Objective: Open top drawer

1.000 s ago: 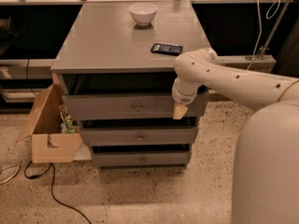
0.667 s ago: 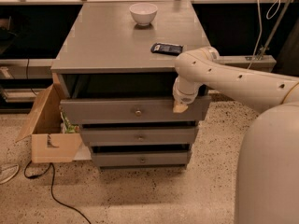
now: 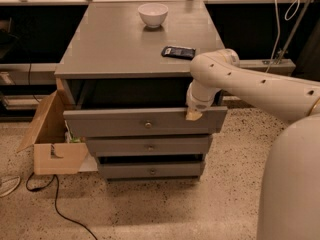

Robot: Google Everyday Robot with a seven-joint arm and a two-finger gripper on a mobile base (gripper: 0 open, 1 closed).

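The top drawer (image 3: pixel 125 123) is a grey front panel, the widest of three, with a small brass knob (image 3: pixel 148 125) at its centre. It stands pulled out from the grey cabinet, with a dark gap behind its upper edge. My gripper (image 3: pixel 193 115) hangs from the white arm and sits at the drawer front's top edge, right of the knob. A tan fingertip (image 3: pixel 193 116) rests over that edge. Two shorter drawer fronts (image 3: pixel 149 146) lie below.
A white bowl (image 3: pixel 153 14) and a dark flat object (image 3: pixel 178 52) sit on the cabinet top (image 3: pixel 110 44). An open cardboard box (image 3: pixel 52 141) stands at the cabinet's left on the speckled floor. A black cable (image 3: pixel 60 204) runs across the floor.
The top drawer has come further out toward the camera. My gripper has moved with its top edge, slightly right and toward the camera.
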